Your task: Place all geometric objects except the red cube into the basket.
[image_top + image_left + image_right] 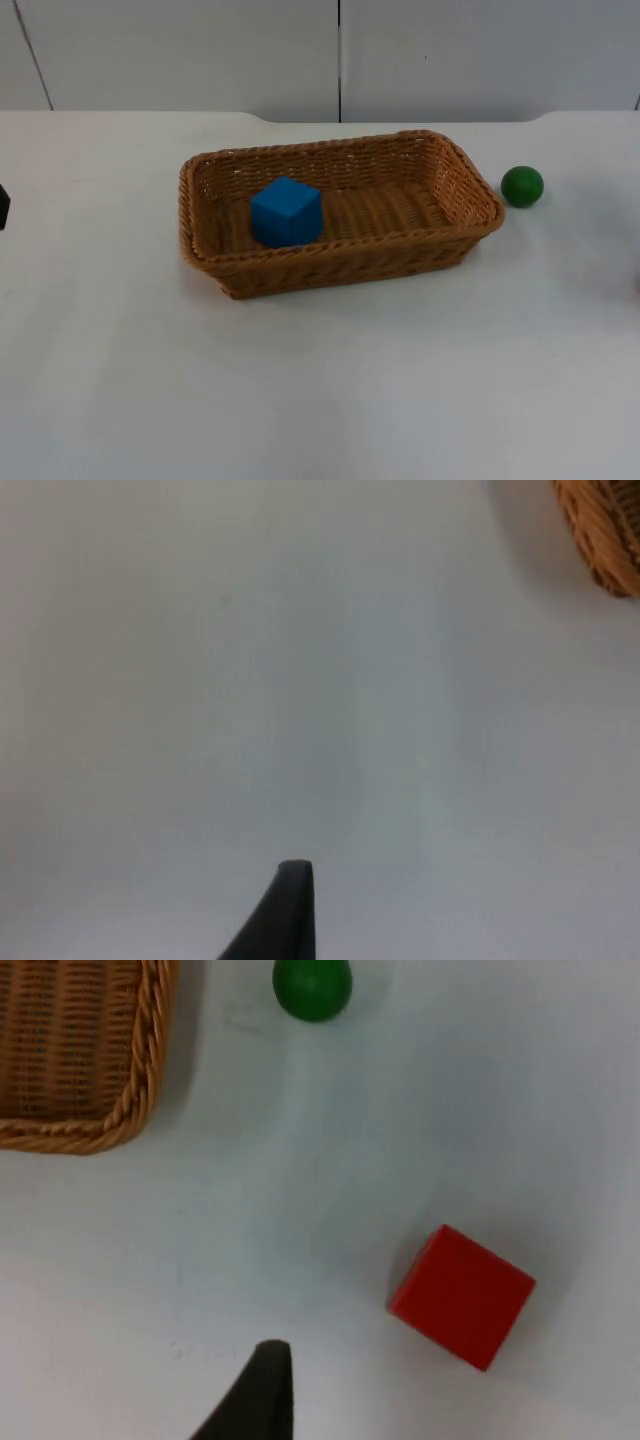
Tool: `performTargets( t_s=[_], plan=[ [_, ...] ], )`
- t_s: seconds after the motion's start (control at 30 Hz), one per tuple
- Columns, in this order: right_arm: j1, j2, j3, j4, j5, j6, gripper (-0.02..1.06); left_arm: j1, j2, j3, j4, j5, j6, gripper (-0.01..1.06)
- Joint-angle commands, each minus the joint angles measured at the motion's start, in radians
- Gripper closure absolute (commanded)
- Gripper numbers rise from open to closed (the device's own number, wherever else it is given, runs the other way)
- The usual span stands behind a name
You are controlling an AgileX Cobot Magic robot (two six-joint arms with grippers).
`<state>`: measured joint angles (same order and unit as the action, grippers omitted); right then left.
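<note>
Our right pincer (grip state we cannot tell) hangs near the red cube; blue cube is in the basket, ball remains.

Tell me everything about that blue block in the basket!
The blue cube is plain and solid-coloured, with smooth flat faces and crisp edges; its material looks like painted wood or plastic, though that is a guess. It sits flat on the woven floor of the wicker basket, in the left half, turned a little so one corner edge faces the camera. It stands close to the front wall; whether it touches the wall is unclear. Nothing lies on it.
</note>
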<state>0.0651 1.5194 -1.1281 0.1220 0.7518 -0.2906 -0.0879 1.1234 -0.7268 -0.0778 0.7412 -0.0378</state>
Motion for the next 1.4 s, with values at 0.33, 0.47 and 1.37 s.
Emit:
performTargets(
  t_s=[0.33,0.47,1.37],
  plan=[
    [0.098,0.486,-0.404,0.020,-0.048,-0.083,-0.01,0.001,-0.006,0.004,0.019,-0.017,-0.023,0.08],
    [0.098,0.573,-0.474,0.047,-0.062,-0.083,-0.01,0.001,-0.006,0.004,0.030,-0.019,-0.023,0.08],
    [0.153,0.830,-0.497,0.047,-0.441,-0.074,0.24,0.001,-0.006,0.004,0.043,-0.039,-0.023,0.08]
  ],
)
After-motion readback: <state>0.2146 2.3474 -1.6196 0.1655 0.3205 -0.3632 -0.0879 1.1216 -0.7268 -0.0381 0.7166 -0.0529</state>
